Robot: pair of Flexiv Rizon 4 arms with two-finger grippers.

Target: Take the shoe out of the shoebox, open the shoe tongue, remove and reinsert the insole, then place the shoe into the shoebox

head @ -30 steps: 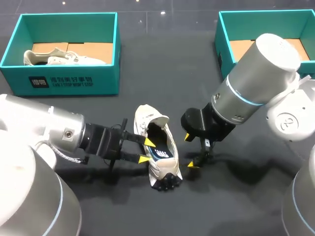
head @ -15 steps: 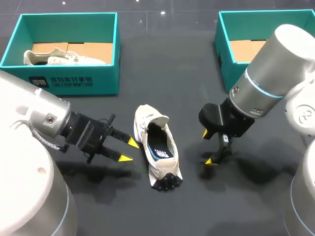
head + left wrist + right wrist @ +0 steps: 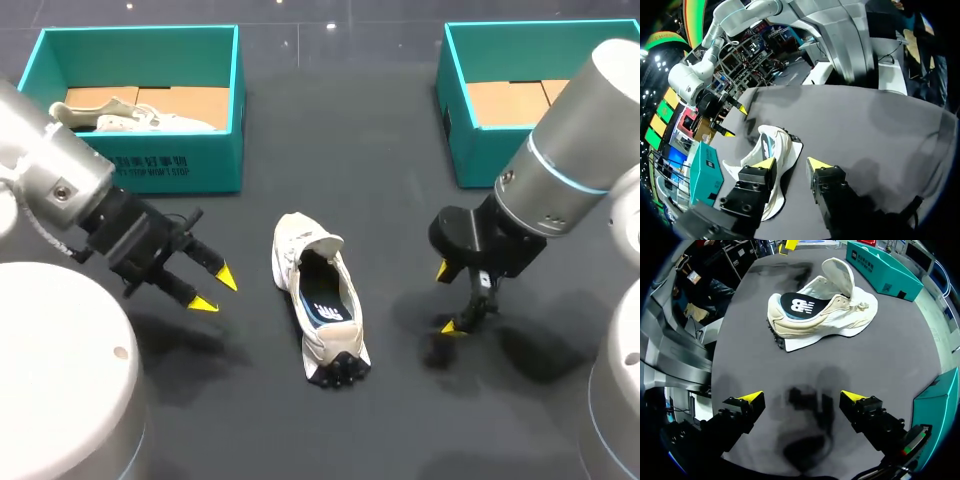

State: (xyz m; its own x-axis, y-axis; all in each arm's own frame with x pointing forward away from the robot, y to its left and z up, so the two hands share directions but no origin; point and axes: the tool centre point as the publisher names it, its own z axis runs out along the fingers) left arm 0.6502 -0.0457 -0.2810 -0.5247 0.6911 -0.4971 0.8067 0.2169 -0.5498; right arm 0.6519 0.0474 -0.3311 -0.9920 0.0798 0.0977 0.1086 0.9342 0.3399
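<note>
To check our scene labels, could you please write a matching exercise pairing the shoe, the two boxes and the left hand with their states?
Column one:
1. shoe
2. left box
3. right box
4. left hand

Column two:
a. open, empty
b. holds a second shoe
c. on the table, tongue open
d. partly behind the right arm

Pairs: 1-c; 2-b; 3-d; 4-a

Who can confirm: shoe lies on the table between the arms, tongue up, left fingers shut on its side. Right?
Wrong on the grip: the left gripper is open, its fingers clear of the shoe and beside it, as the head view shows. The rest holds.
</note>
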